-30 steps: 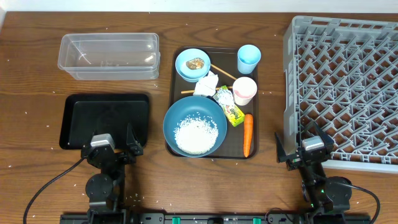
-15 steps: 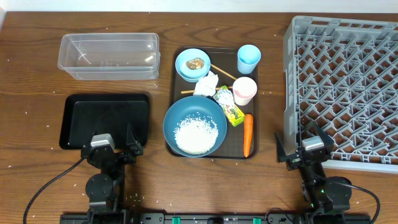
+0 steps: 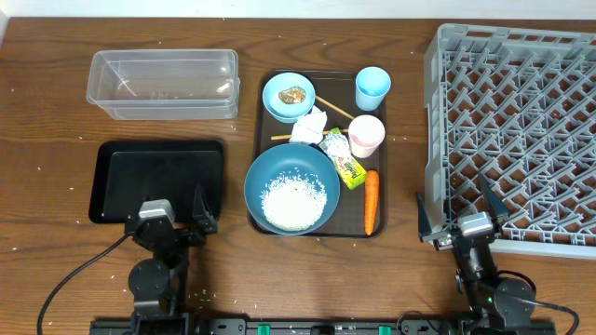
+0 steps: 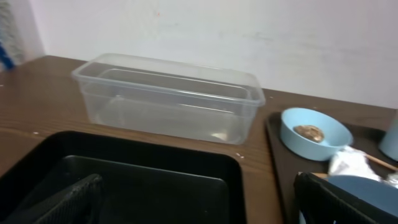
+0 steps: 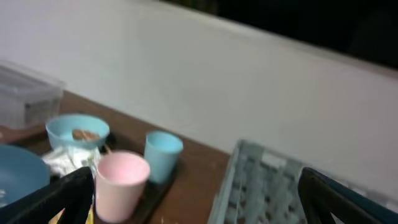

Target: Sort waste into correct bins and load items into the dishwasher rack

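Orange carrot (image 3: pixel 371 200) lies at lower right of the brown serving tray (image 3: pixel 259 130), long axis running top-to-bottom, just up-left of the right gripper (image 3: pixel 456 207), clearly nearer it than the left gripper (image 3: pixel 156 207); both grippers spread wide, empty, near bottom edge.

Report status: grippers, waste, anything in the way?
Left gripper, right gripper open, empty. Orange carrot, white rice in large dark blue bowl untouched on brown serving tray. Nothing in the way.

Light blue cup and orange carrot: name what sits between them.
The pinkish-white cup stands between the light blue cup and the orange carrot, all on the brown tray, as the overhead view shows.
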### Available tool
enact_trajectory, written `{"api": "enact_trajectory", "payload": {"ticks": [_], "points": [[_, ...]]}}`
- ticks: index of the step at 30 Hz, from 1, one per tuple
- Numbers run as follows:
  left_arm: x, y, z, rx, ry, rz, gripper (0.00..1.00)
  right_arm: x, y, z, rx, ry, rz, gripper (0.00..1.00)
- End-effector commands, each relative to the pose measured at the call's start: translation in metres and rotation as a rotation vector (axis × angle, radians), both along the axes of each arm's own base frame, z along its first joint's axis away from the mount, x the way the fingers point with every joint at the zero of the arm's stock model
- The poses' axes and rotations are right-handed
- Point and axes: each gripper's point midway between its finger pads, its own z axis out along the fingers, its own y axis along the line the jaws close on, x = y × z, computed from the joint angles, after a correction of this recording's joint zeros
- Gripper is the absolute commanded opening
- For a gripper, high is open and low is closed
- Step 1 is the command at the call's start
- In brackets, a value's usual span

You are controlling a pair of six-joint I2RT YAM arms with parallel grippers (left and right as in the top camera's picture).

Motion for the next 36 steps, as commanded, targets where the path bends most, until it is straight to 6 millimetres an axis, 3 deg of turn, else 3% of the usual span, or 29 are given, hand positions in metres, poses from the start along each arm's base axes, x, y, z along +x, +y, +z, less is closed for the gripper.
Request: {"api": "enact_trajectory", "payload": {"ticks": [1, 4, 10, 16, 22, 25, 29, 32, 36], "points": [[-0.001, -0.020, -0.007, -0.063, 0.039, -0.104, 0.98, -0.004, 0.006, 0.009, 0.038, -0.014, 0.049, 0.99], [-0.001, -0.022, 0.010, -0.073, 0.026, -0.114, 0.98, -0.006, 0.010, 0.018, 0.045, -0.020, 0.074, 0.99], [0.012, -0.021, 0.069, -0.058, 0.037, -0.116, 0.98, 0.000, 0.010, 0.050, 0.044, 0.008, 0.072, 0.99], [0.058, -0.035, 0.129, -0.085, 0.182, -0.202, 0.98, 0.030, 0.017, 0.089, 0.036, 0.198, 0.098, 0.99], [0.103, -0.045, 0.156, -0.050, 0.452, -0.210, 0.98, 0.077, 0.026, 0.109, -0.029, 0.472, 0.137, 0.99], [0.126, -0.055, 0.164, 0.018, 0.541, -0.204, 0.98, 0.103, 0.028, 0.108, -0.065, 0.611, 0.142, 0.99], [0.149, -0.094, 0.160, 0.074, 0.667, -0.277, 0.98, 0.135, 0.029, 0.104, -0.127, 0.762, 0.159, 0.99], [0.165, -0.136, 0.139, 0.112, 0.743, -0.361, 0.98, 0.157, 0.030, 0.101, -0.122, 0.810, 0.158, 0.99], [0.182, -0.190, 0.092, 0.161, 0.807, -0.456, 0.98, 0.173, 0.032, 0.082, -0.104, 0.859, 0.158, 0.99]]}}
